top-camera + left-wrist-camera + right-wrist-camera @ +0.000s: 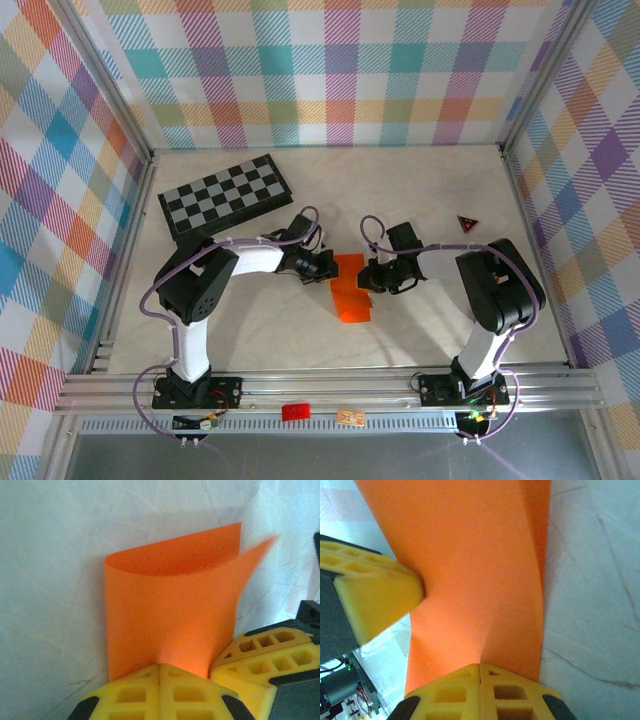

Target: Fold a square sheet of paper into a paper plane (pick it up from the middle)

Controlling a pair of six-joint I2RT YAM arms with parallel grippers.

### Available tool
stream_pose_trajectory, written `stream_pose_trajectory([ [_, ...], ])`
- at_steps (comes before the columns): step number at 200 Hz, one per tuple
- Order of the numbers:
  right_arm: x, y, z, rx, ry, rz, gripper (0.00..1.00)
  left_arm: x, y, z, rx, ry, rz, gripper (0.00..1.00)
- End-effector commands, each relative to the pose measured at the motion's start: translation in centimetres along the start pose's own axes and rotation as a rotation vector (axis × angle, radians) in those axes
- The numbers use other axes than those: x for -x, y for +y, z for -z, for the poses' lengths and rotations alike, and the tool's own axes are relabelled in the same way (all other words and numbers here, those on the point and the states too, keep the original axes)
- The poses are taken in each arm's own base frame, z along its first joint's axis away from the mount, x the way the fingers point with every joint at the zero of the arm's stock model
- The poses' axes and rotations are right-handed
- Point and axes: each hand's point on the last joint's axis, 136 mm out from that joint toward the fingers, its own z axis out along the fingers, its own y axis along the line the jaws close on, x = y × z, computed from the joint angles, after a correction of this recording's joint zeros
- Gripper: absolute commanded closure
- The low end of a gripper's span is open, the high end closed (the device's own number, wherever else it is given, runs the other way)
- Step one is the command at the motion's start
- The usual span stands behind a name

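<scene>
Paper [352, 290] sits mid-table between my arms, bent over in a loose first fold, not yet pressed flat. My left claw [159, 672] and right claw [480, 671] are both closed tight on its edge. Nose and wing folds are all left, I judge.

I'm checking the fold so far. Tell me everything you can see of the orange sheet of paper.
The square sheet of paper is thin, matte and bright orange. It is bent over into two loose layers, a soft curve rather than a sharp crease, with one corner flaring away. It sits near the middle of the white table; whether it rests on it is unclear. The left gripper and the right gripper are each shut on it, pinching its edges.
</scene>
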Motion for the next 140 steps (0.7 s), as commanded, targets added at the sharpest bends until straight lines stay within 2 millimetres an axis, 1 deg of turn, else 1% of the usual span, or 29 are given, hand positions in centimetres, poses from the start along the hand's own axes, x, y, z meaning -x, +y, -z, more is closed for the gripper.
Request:
stream_pose_trajectory([
  [1, -3.5, -5.7, -0.8, -0.2, 0.074, -0.128, 1.0, -1.4, 3.8, -1.0, 0.074, 0.048, 0.042, 1.0],
  [8, -3.5, -5.8, -0.8, -0.201, 0.074, -0.129, 1.0, -1.7, 4.2, -1.0, 0.087, 0.059, 0.046, 1.0],
  [16, -3.6, -5.8, -0.8, -0.202, 0.077, -0.129, 1.0, -1.9, 4.3, -0.9, 0.092, 0.065, 0.042, 1.0],
  [29, -3.6, -5.9, -0.8, -0.204, 0.075, -0.129, 1.0, -1.6, 3.6, -0.3, 0.09, 0.059, 0.026, 1.0],
  [44, -3.6, -5.9, -0.9, -0.204, 0.075, -0.13, 1.0, -0.7, 2.2, 0.6, 0.077, 0.041, 0.005, 1.0],
  [67, -3.4, -5.9, -0.9, -0.204, 0.069, -0.132, 1.0, 0.7, -0.9, 1.6, 0.004, 0.022, -0.026, 1.0],
  [76, -3.4, -5.8, -0.9, -0.203, 0.069, -0.134, 1.0, 0.9, -1.9, 1.7, -0.036, 0.031, -0.037, 1.0],
  [90, -3.3, -5.8, -0.8, -0.205, 0.066, -0.134, 1.0, 1.2, -2.7, 1.4, -0.07, 0.042, -0.046, 1.0],
  [120, -3.4, -6.0, -0.8, -0.214, 0.068, -0.133, 1.0, 1.3, -2.7, 0.2, -0.098, 0.067, -0.031, 1.0],
  [126, -3.5, -6.0, -0.8, -0.214, 0.068, -0.134, 1.0, 1.4, -2.3, 0.0, -0.088, 0.066, -0.028, 1.0],
  [140, -3.6, -6.1, -0.8, -0.212, 0.068, -0.136, 1.0, 1.5, -0.7, -0.5, -0.046, 0.06, -0.005, 1.0],
])
